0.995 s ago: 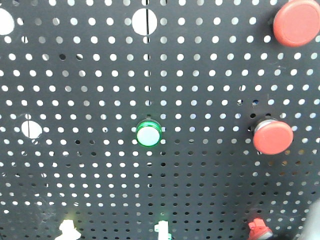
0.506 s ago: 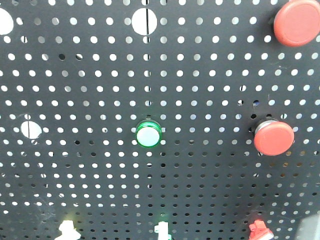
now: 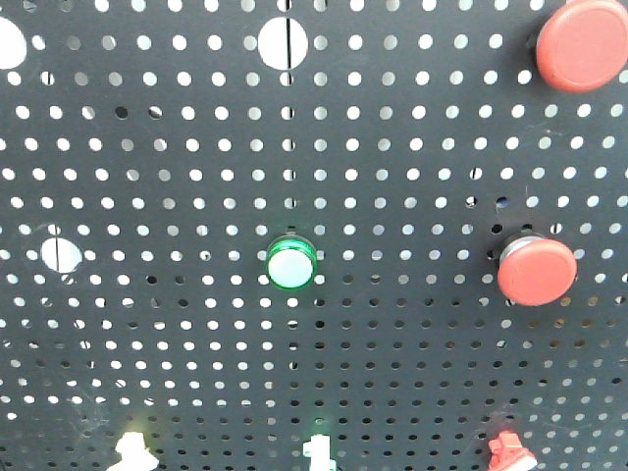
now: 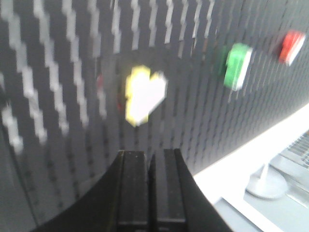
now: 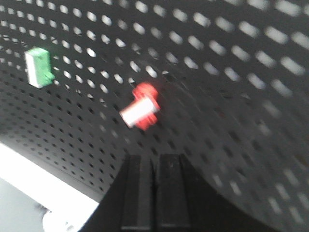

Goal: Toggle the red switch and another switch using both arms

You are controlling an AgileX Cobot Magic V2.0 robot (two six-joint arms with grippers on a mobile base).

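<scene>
The red switch (image 5: 141, 110), a small red toggle with a white tip, juts from the black pegboard (image 5: 231, 111) just above my right gripper (image 5: 155, 158), which is shut on nothing and apart from it. The red switch (image 3: 510, 453) also shows at the front view's bottom edge. A yellow-and-white switch (image 4: 143, 94) sits a short way above my left gripper (image 4: 150, 154), also shut and empty. A green switch (image 4: 237, 65) lies between the two, and the green switch (image 5: 38, 66) is left of the red one. Both wrist views are blurred. Neither gripper appears in the front view.
Two large round red mushroom buttons (image 3: 582, 44) (image 3: 536, 270) and a green-ringed white button (image 3: 291, 263) stick out of the pegboard (image 3: 392, 147) higher up. The board's lower edge meets a white surface (image 4: 270, 145) with a grey stand (image 4: 264, 182) on it.
A grey shape in the front view's lower right corner slid down and out of frame. The buttons and switches have not visibly moved.
</scene>
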